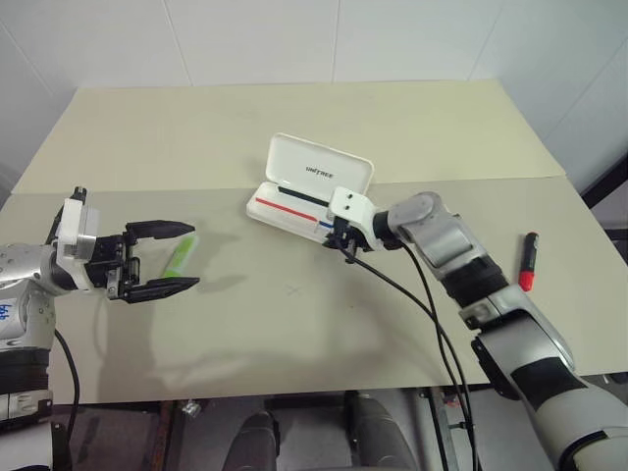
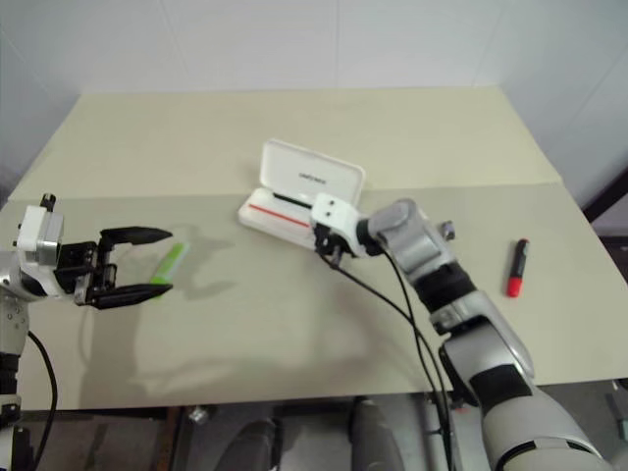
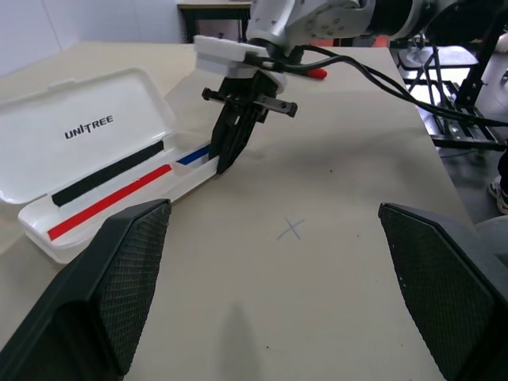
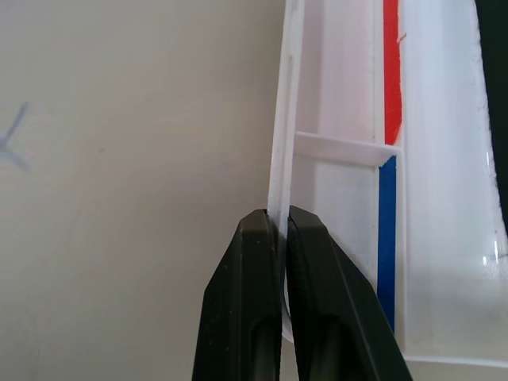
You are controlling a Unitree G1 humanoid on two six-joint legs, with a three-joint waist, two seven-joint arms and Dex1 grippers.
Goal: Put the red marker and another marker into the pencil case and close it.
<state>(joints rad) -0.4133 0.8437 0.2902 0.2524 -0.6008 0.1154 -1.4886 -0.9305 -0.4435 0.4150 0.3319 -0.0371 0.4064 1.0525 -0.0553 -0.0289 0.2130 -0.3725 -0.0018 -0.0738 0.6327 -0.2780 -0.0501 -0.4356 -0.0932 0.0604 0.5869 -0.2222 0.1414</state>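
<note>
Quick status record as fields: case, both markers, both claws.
pencil case: open, lid raised, tray holds no marker
red marker: lying on the table, far from the case on the right arm's side
green marker: lying on the table, beside the left claw
left claw: open, holding nothing, above the table
right claw: shut on the tray's front wall at its blue-stripe end

Pencil case [image 1: 314,186] between both markers [image 1: 180,257]

A pale beige table [image 1: 294,128] with 1 seam stands against white tiled walls [image 1: 245,39].
</note>
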